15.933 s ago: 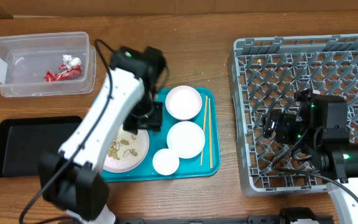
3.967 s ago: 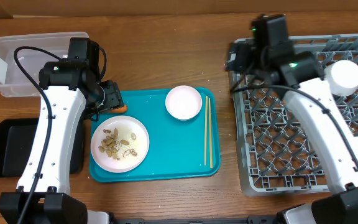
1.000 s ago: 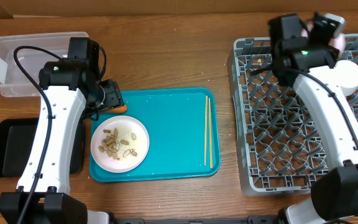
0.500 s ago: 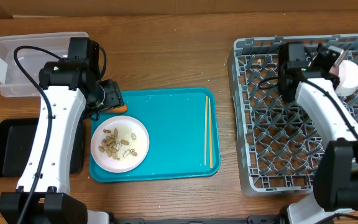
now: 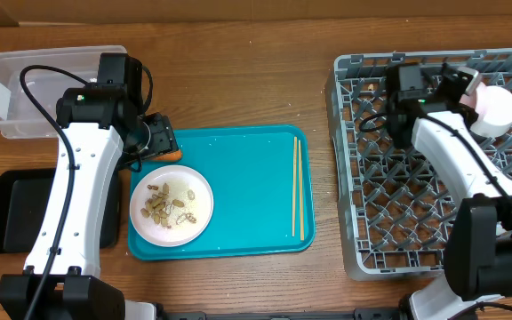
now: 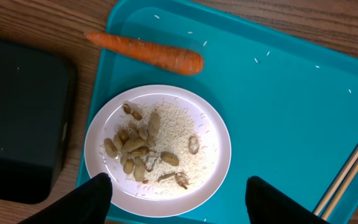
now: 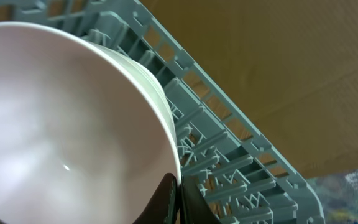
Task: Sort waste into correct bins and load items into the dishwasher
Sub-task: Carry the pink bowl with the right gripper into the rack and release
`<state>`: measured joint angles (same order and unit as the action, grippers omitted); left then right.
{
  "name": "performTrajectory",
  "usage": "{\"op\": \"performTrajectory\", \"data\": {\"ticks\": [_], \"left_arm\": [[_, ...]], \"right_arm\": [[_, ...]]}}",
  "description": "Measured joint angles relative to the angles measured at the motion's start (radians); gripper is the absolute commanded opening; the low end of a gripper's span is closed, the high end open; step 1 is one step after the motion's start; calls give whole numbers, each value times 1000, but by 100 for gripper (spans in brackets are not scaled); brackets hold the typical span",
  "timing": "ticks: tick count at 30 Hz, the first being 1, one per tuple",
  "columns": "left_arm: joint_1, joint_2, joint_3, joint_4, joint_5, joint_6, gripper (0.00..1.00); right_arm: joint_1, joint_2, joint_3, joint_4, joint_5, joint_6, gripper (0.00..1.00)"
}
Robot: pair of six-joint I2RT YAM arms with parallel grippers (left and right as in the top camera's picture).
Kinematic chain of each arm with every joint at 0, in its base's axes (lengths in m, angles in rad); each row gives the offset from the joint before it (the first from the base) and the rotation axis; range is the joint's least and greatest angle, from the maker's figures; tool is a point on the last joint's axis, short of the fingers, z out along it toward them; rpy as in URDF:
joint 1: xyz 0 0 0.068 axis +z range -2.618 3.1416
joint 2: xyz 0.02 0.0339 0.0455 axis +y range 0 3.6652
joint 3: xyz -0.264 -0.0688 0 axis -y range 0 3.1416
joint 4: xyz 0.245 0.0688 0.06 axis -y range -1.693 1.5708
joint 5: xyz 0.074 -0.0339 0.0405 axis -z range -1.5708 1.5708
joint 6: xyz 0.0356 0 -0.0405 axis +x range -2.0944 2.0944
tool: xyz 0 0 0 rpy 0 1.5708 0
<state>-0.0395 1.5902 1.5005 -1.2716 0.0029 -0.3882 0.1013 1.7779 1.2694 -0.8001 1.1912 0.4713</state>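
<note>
Lower the white bowl [image 7: 61,137], pinched by its rim in the right gripper [image 7: 174,194], slowly into the dish rack [image 5: 416,204] at the overhead's upper right (close beside another racked bowl [image 5: 503,114]). Seat it tilted; let go only once steady. Leave the left gripper [image 6: 185,205] spread open, empty, above the scrap plate [image 6: 213,134] mid-frame.
</note>
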Motion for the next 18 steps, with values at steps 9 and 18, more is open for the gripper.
{"op": "performTrajectory", "data": {"ticks": [9,18], "left_arm": [[0,0,0,1,0,0,72],[0,0,0,0,0,0,73]], "right_arm": [[56,0,0,-42,10,0,4],[93,0,0,-127,-14,40,4]]}}
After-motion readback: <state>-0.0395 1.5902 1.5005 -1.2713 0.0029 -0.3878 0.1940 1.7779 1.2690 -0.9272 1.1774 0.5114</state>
